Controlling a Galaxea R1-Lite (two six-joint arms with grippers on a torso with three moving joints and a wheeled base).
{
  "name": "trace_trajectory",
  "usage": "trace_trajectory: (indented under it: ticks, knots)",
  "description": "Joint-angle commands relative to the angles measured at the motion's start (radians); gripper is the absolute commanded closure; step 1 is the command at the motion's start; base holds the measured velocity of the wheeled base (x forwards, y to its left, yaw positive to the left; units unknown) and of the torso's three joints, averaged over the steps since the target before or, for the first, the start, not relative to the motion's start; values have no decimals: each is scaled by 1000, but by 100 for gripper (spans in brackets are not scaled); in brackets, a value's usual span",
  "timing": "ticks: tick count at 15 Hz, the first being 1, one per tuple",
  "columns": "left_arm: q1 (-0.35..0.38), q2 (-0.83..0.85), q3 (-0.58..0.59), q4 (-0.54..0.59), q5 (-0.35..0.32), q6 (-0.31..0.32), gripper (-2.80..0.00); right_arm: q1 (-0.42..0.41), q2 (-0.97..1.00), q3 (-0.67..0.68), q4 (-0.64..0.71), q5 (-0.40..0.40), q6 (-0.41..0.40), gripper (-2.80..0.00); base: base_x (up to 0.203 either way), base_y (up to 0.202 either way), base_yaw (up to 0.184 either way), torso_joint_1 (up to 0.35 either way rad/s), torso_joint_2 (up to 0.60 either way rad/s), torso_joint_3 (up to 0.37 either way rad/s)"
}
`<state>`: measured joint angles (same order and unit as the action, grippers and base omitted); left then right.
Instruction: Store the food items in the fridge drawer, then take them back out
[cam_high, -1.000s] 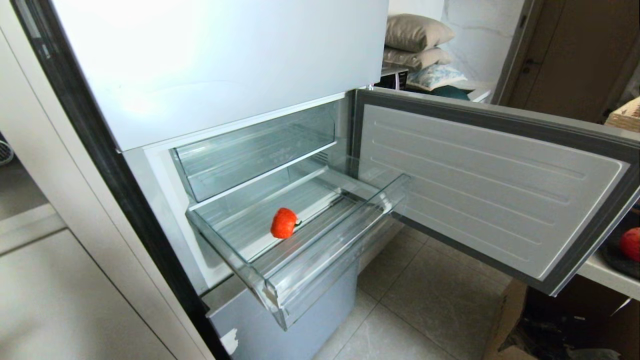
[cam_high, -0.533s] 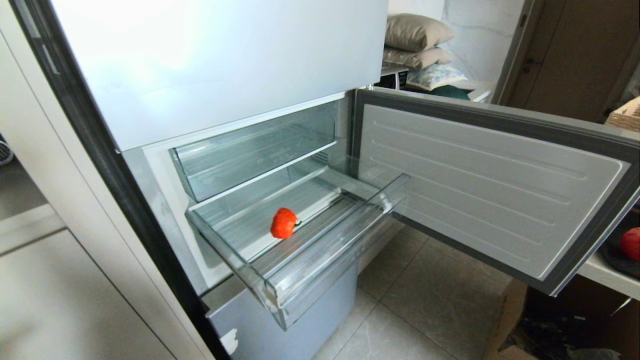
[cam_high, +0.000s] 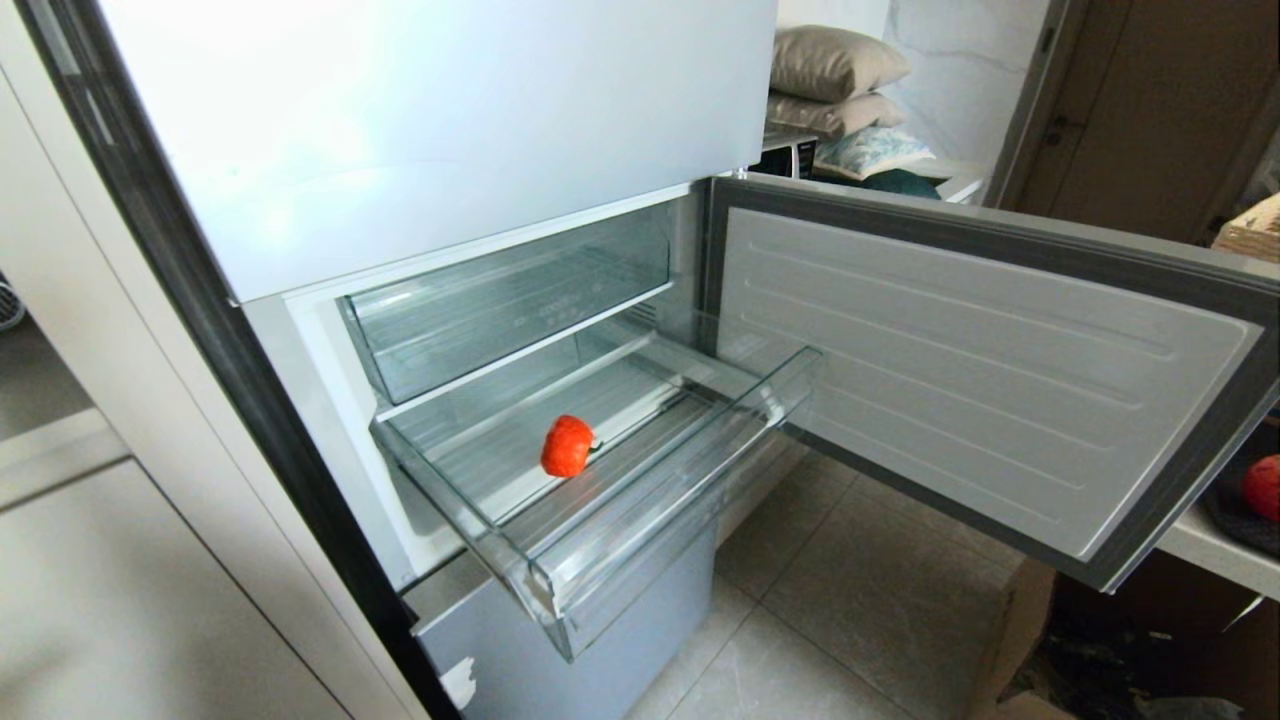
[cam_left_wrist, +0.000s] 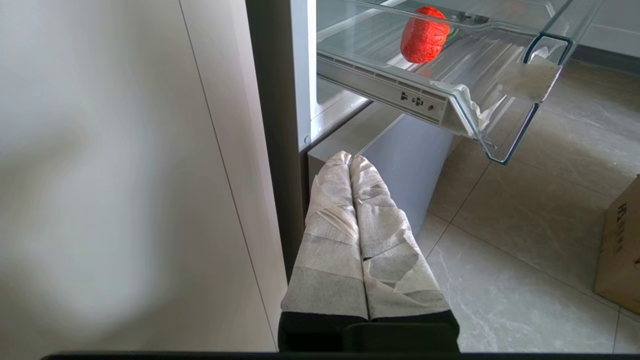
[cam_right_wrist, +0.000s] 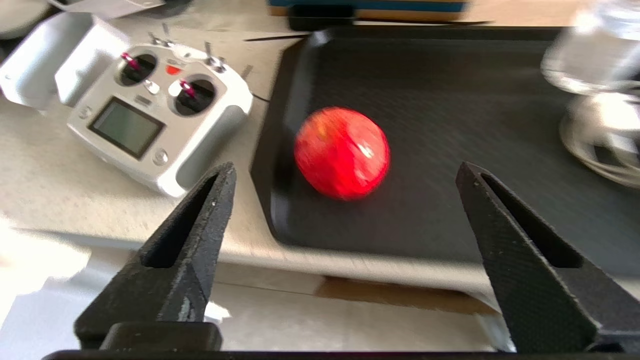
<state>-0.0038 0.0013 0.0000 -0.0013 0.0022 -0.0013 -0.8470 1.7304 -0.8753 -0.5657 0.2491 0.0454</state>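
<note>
An orange-red ribbed ball, a food item, lies on the ribbed floor of the pulled-out clear fridge drawer. The left wrist view shows the same ball through the drawer. Well below it, my left gripper is shut, with taped fingers pressed together and nothing held. It sits beside the fridge's lower panel. My right gripper is open and empty, a short way in front of a smooth red apple-like ball on a black tray. Neither arm shows in the head view.
The fridge door stands open to the right of the drawer. A second clear bin sits above the drawer. The black tray is on a counter at far right. A white remote controller and glassware flank the tray. A cardboard box stands on the floor.
</note>
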Motion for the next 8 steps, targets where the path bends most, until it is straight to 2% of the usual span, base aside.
trace_trajectory:
  ticks: [1, 8]
  knots:
    - [-1, 0, 0, 0, -1, 0, 0, 0, 116, -69, -4, 34, 9, -280, 0, 0, 0, 0, 0, 0]
    - [-1, 0, 0, 0, 1, 0, 0, 19, 326, -210, -67, 120, 14, -280, 0, 0, 0, 0, 0, 0]
